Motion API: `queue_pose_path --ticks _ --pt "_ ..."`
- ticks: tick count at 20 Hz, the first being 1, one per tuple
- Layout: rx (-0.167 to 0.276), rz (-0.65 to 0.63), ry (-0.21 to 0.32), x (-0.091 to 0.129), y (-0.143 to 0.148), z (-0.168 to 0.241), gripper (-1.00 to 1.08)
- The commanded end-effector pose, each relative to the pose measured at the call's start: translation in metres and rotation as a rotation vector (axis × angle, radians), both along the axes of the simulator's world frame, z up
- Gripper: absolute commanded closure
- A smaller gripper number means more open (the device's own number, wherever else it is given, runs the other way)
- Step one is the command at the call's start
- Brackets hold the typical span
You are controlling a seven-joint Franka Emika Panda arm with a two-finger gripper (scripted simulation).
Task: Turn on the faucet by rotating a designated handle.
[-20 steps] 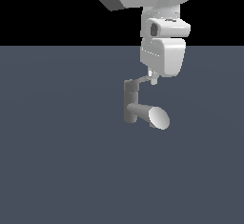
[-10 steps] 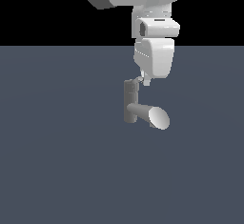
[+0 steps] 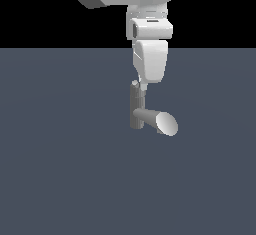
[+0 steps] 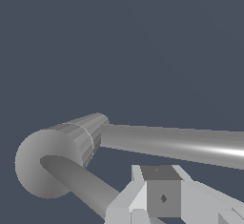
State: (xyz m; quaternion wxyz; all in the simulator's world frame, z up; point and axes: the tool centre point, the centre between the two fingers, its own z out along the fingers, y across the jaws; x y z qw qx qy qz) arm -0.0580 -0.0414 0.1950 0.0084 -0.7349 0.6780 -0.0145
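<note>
From the exterior view I cannot see the pincer (image 3: 143,85) tips properly; the white hand body covers most of them and only a small pale stub shows against the top of the faucet (image 3: 136,108) post; whether the jaws are parted or closed I cannot tell; the handle is too small and too crowded there for me to pick out; the arm's upper bulk runs off the top edge. In the wrist view the handle (image 4: 78,184) disappears beneath the pincer housing (image 4: 162,197), so its far end is hidden; the spout (image 4: 171,142) is cut off at the picture's edge; the fingers show along the picture's bottom edge.
</note>
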Motion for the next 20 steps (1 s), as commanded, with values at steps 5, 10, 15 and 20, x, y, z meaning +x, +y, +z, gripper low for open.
queue_pose_path --ticks 5,10,15,20 --pt "0.003 0.029 0.015 0.012 0.039 -0.006 1.08" --pt "0.005 0.041 0.024 0.02 0.064 -0.01 1.08" --pt "0.006 0.051 0.032 0.027 0.083 -0.013 1.08" --pt "-0.001 -0.011 0.009 0.044 0.047 -0.002 1.08"
